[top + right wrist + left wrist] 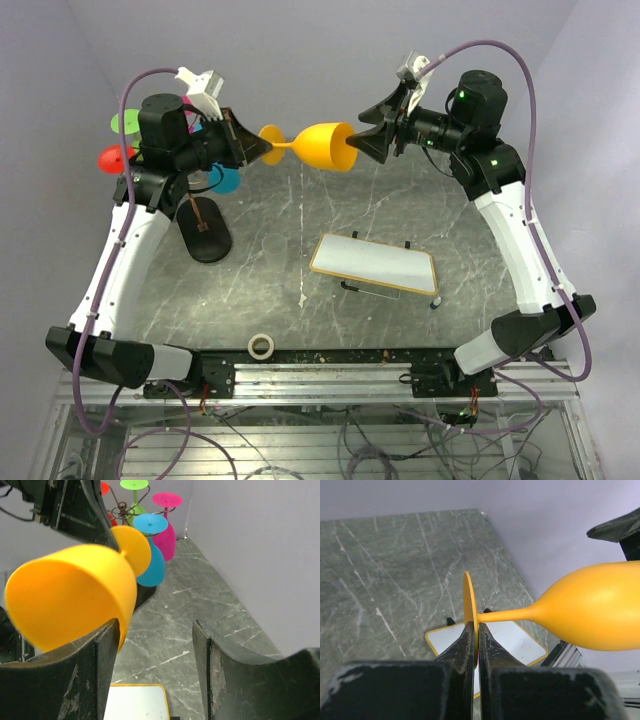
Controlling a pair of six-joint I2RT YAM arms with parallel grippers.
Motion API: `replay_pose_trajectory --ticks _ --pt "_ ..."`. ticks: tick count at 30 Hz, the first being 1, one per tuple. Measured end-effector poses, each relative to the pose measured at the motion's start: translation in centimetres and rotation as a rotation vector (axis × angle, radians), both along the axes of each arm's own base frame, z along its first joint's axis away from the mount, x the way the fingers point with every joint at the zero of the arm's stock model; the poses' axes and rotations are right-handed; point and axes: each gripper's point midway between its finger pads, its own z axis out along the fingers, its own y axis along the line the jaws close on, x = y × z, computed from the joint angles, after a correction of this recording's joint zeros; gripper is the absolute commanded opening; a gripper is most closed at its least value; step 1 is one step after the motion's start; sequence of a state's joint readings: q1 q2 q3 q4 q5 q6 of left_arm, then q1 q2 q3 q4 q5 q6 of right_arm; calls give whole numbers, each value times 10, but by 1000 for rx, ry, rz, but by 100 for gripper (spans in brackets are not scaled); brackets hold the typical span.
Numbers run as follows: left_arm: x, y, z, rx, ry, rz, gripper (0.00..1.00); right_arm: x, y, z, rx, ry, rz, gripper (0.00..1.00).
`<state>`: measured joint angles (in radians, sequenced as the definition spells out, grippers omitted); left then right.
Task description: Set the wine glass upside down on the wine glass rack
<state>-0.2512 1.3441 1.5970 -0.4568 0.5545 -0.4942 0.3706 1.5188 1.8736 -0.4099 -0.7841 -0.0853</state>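
Note:
An orange wine glass point(322, 146) hangs sideways in the air at the back middle. My left gripper point(262, 147) is shut on the glass's round foot point(468, 611), with the bowl point(597, 610) pointing right. My right gripper point(366, 139) is open just beside the bowl's rim; in the right wrist view the bowl point(65, 594) sits left of the open gap point(155, 645), not between the fingers. The wine glass rack point(205, 232), dark wire with a black oval base, stands at the back left. Its scroll arms point(122, 511) hold blue point(150, 555), pink point(166, 530), green and red glasses upside down.
A white board with a yellow rim point(374, 264) lies on small black feet in the middle of the grey marble table point(300, 290). A roll of tape point(262, 346) sits at the near edge. Purple walls enclose the back and sides.

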Motion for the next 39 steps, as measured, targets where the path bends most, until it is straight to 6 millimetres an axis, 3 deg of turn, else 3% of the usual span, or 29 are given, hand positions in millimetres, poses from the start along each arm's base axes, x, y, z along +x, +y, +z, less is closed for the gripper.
replay_pose_trajectory --ticks 5,11,14,18,27,33,39 --pt "2 21 6 21 -31 47 7 -13 -3 -2 -30 -12 30 64" --pt "1 43 26 124 -142 106 7 -33 -18 12 -38 -66 37 70" --pt "-5 55 44 218 -255 129 7 -39 -33 17 -41 -96 7 70" --pt "-23 75 64 399 -412 146 7 -39 -51 8 -60 -102 -50 72" --pt "-53 125 84 851 -640 173 7 -5 -80 -56 -175 -27 -212 82" --pt "-67 150 64 1132 -660 90 7 4 -110 -124 -246 102 -315 85" --pt "-81 168 44 1295 -645 2 7 7 -133 -165 -286 152 -395 86"
